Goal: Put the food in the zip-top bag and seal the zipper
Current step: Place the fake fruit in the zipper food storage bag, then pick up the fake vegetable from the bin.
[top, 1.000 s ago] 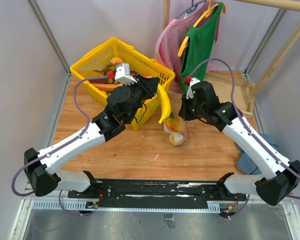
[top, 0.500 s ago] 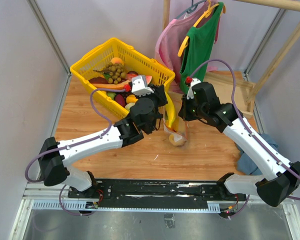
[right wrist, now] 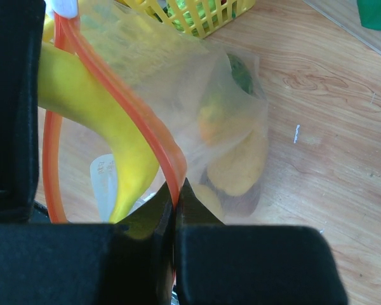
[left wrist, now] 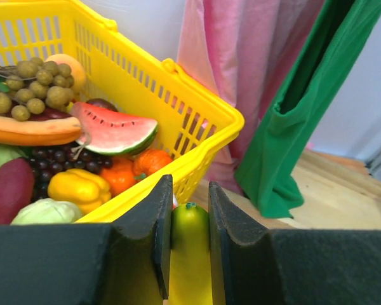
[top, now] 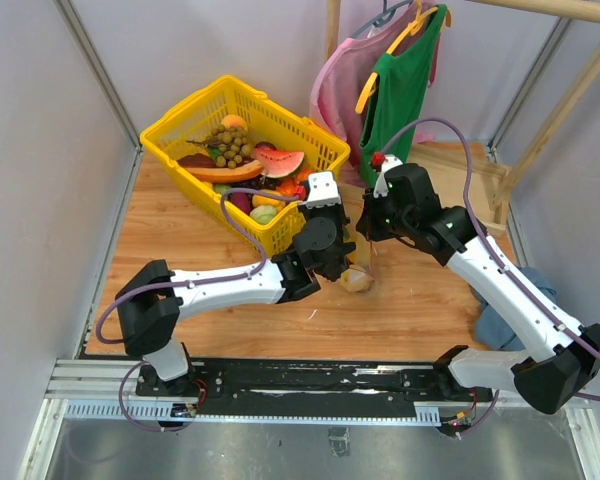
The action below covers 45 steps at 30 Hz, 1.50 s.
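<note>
My right gripper (top: 371,232) is shut on the red-orange zipper (right wrist: 117,98) of the clear zip-top bag (right wrist: 235,108) and holds its mouth open above the table. The bag holds orange and yellow-green food (right wrist: 241,159) and shows a white label (right wrist: 105,175). My left gripper (top: 332,248) has between its fingers a yellow banana (left wrist: 189,254) with a green tip. The banana (right wrist: 95,121) hangs down through the loop of the zipper. In the top view the left wrist hides the banana; only the bag's bottom (top: 356,279) shows.
A yellow basket (top: 185,115) with grapes, watermelon slice, peppers and other toy food stands at the back left, close to my left gripper; it also shows in the left wrist view (left wrist: 178,95). Pink and green garments (top: 400,80) hang on a wooden rack behind. A blue cloth (top: 500,320) lies at the right edge.
My left arm has come down and turned with the banana, lowering it into the bag's mouth. The right gripper has stayed put, holding the zipper.
</note>
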### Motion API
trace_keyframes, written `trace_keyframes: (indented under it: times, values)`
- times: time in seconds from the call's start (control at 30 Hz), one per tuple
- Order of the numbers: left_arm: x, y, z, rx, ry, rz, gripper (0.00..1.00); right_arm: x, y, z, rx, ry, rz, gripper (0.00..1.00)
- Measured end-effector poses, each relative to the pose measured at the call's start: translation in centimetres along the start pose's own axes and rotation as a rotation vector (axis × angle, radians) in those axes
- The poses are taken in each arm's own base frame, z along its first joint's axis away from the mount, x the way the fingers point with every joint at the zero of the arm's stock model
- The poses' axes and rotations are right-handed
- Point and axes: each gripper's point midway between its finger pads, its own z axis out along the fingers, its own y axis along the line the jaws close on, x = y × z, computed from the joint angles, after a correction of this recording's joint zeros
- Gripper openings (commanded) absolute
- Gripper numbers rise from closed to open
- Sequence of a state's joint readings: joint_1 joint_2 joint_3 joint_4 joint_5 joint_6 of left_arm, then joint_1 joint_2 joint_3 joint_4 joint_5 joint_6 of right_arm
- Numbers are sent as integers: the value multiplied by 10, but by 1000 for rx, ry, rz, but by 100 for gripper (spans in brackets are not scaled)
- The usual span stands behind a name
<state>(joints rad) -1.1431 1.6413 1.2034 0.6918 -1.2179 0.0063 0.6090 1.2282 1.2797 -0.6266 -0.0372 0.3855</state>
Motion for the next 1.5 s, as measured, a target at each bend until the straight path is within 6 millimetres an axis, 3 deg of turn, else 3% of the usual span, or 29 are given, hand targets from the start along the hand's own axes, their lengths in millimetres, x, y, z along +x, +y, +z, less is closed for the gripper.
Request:
trace_keyframes:
  times: [0.13, 0.3, 0.53, 0.77, 0.9, 1.13, 1.5]
  values:
    - [1, 2, -2, -27, -17, 48, 51, 0, 0, 0, 0, -1, 0, 1]
    - [-6, 3, -6, -43, -31, 52, 67, 0, 0, 0, 0, -1, 0, 1]
    - [-3, -1, -11, 0, 19, 83, 72, 0, 0, 0, 0, -1, -1, 1]
    - [-28, -12, -19, 99, 104, 36, 75, 0, 0, 0, 0, -1, -1, 1]
    - [-33, -12, -18, 139, 169, 28, 76, 0, 0, 0, 0, -1, -2, 1]
    - [-22, 18, 6, 137, 308, 96, 79, 0, -1, 0, 0, 0, -19, 1]
    - [-32, 71, 47, 139, 525, 180, 86, 3, -3, 0, 4, 10, -41, 1]
